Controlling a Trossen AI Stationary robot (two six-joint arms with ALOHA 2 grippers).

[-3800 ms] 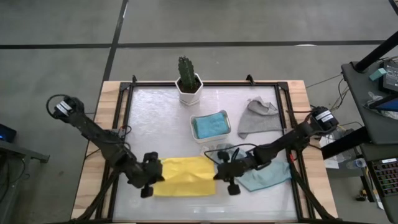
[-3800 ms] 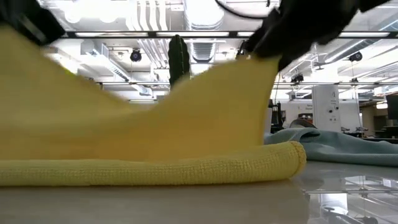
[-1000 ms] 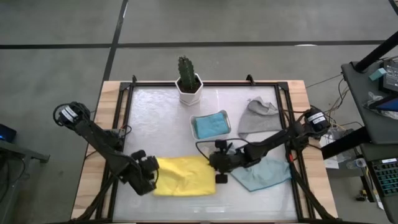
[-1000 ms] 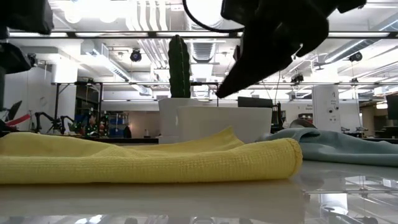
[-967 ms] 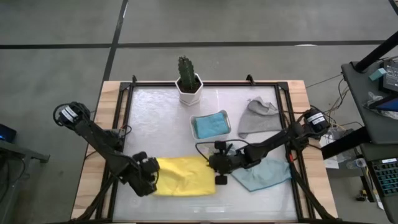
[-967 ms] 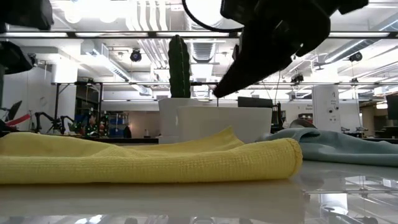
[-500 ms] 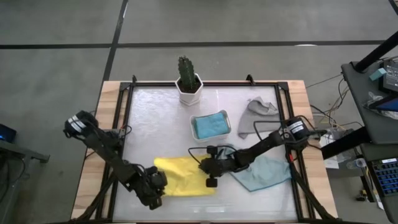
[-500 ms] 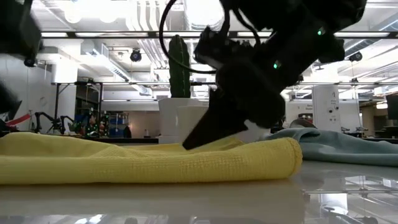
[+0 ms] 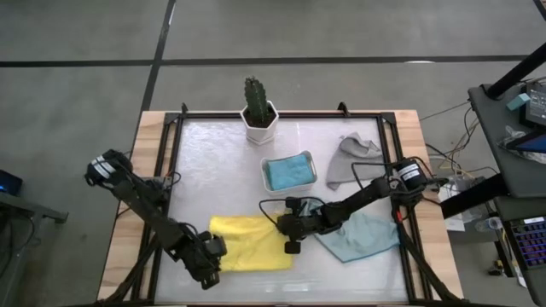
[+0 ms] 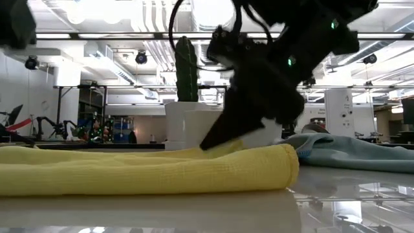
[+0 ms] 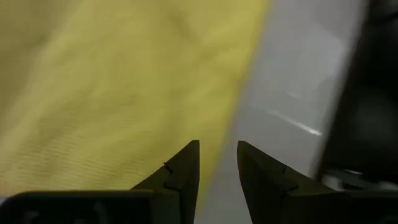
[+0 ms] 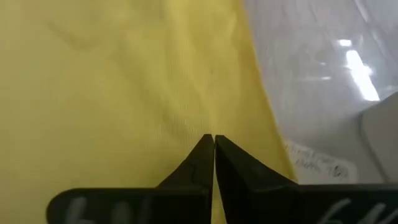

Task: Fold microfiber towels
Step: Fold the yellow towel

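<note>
A folded yellow towel (image 9: 249, 241) lies flat near the table's front. My right gripper (image 9: 287, 230) is shut, with its tips down on the towel near the right edge (image 12: 213, 137). My left gripper (image 9: 213, 257) stands at the towel's near left corner. Its fingers are a little apart (image 11: 217, 149) on either side of the towel's edge, and I cannot tell if they touch it. A pale teal towel (image 9: 363, 237) lies to the right of the yellow one. A grey towel (image 9: 352, 160) is at the far right. A blue towel (image 9: 287, 170) lies in a white tray (image 9: 266, 182). My right gripper presses its shut fingertips (image 10: 215, 141) down on the top layer of the yellow towel, a little inside its right edge (image 12: 249, 134). The fingers slant down from the table's right. The towel lies flat on the table under them.
A cactus in a white pot (image 9: 258, 112) stands at the far middle. A black frame (image 9: 167, 170) runs around the glossy table top. Bare table shows left of the tray and along the near edge.
My right gripper has come down and toward the table's left, onto the yellow towel. The towel's right fold has slid a little leftward and its raised crease is pressed lower. My left gripper has gone toward the near edge and tipped further down at the towel's left corner.
</note>
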